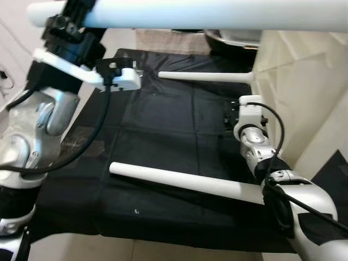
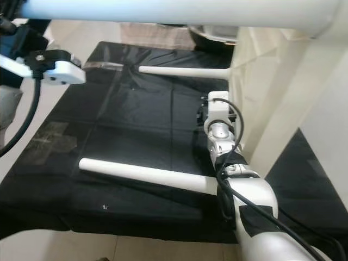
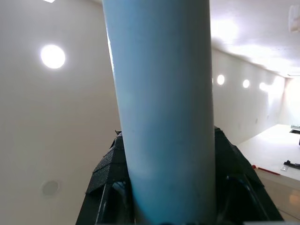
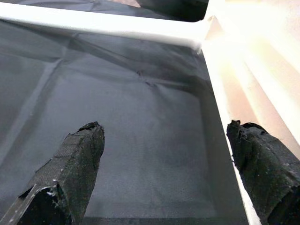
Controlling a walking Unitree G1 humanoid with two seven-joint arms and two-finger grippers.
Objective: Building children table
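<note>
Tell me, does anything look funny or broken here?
Nothing looks broken. The white tabletop stands on its edge on the black cloth, with three white legs sticking out sideways, as fits a half-built table. The left hand holds the third leg up high. The right hand is open beside the tabletop.

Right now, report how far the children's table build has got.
Done: three white legs, the near leg, the far leg and a high one, already stick out from the tabletop, which stands on edge on the black cloth. In hand: the left gripper is shut on the high leg, held high. The right gripper is open beside the tabletop. Left: standing the table on its legs; a fourth isn't visible.
</note>
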